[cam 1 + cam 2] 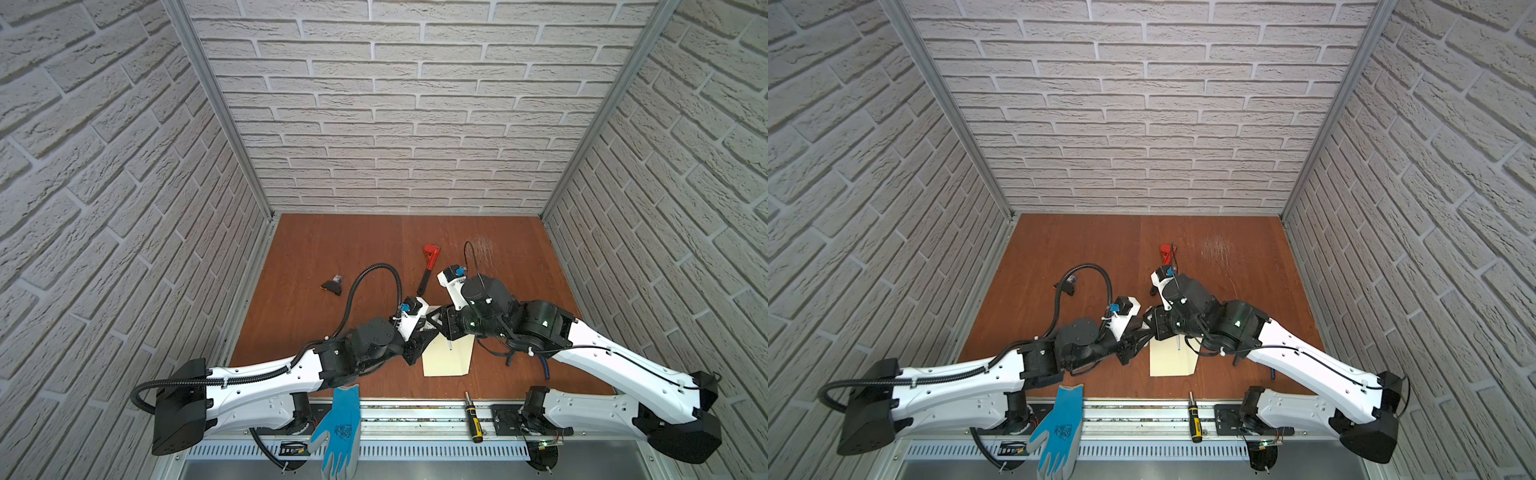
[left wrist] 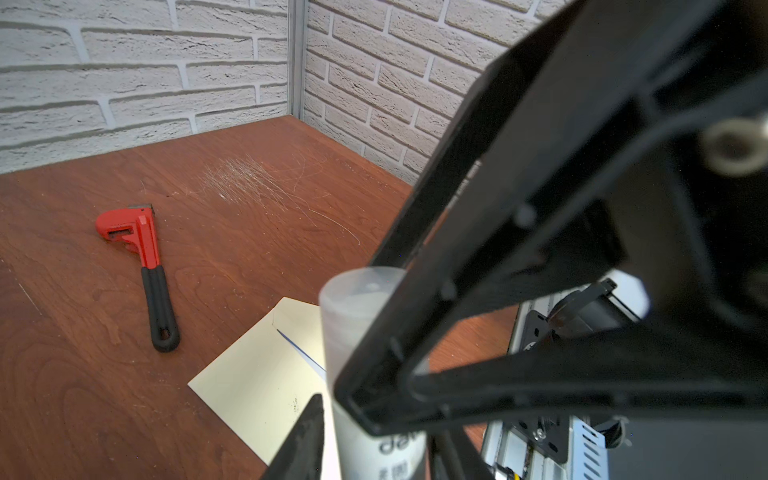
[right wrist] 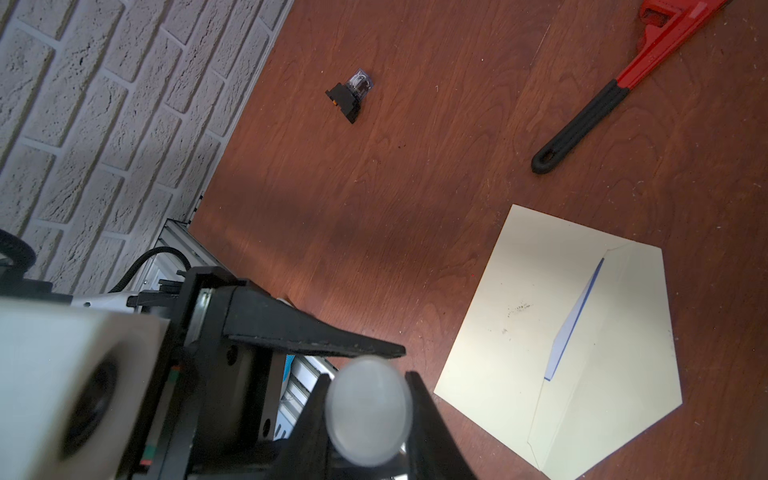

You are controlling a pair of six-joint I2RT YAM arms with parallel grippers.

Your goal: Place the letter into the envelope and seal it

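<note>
The letter (image 3: 575, 316) lies tucked in the flat envelope (image 3: 519, 332) (light, floppy, likely to slide, so best pinned at its body, flap taken by its tip), while the right gripper (image 3: 365, 376) pinches the glue stick (image 3: 370, 415) and the left gripper (image 1: 419, 340) flanks it, grip impossible to tell.

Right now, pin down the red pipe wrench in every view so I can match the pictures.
In a top view: the wrench lies mid-table, beyond the envelope.
In a top view: the right arm hides all but its red head and handle tip.
Left wrist: whole, beyond the envelope.
Right wrist: beyond the envelope, head cropped by the frame.
Shared landmark: the cream envelope near its black handle.
</note>
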